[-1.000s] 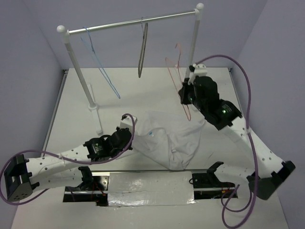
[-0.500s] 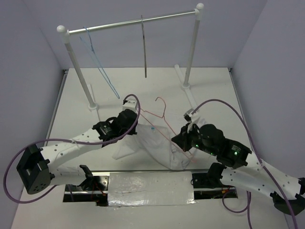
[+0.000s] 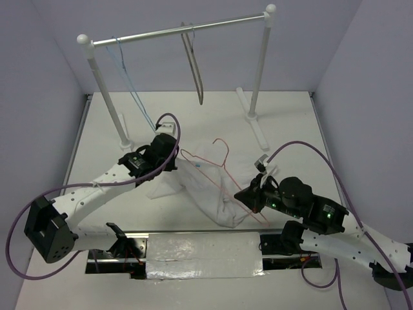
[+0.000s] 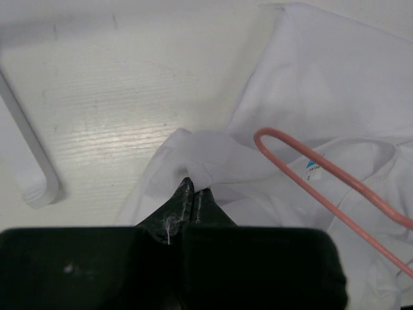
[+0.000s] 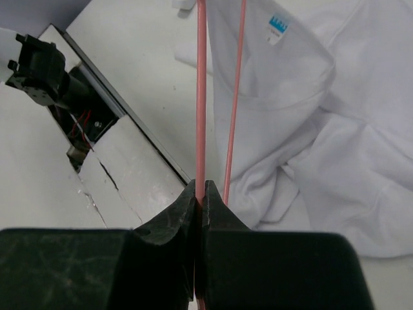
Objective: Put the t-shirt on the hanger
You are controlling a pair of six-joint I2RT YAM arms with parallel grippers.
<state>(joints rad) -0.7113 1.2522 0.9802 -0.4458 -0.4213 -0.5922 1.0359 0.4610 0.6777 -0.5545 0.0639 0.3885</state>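
The white t-shirt lies crumpled on the table between the two arms. My left gripper is shut on a raised fold of the t-shirt near the collar, its fingertips pressed together on the cloth. The thin pink-red hanger lies slanted across the shirt. One shoulder end sits beside the neck label. My right gripper is shut on one wire of the hanger, low over the shirt. A second wire runs alongside it.
A white clothes rack stands at the back. On its rail hang a light-blue wire hanger and a thicker grey-brown hanger. One rack foot lies left of my left gripper. A taped panel covers the near edge.
My right gripper has brought the hanger from up by the rail down over the shirt. My left gripper has drawn the shirt's fold up and away. The grey-brown hanger swings.
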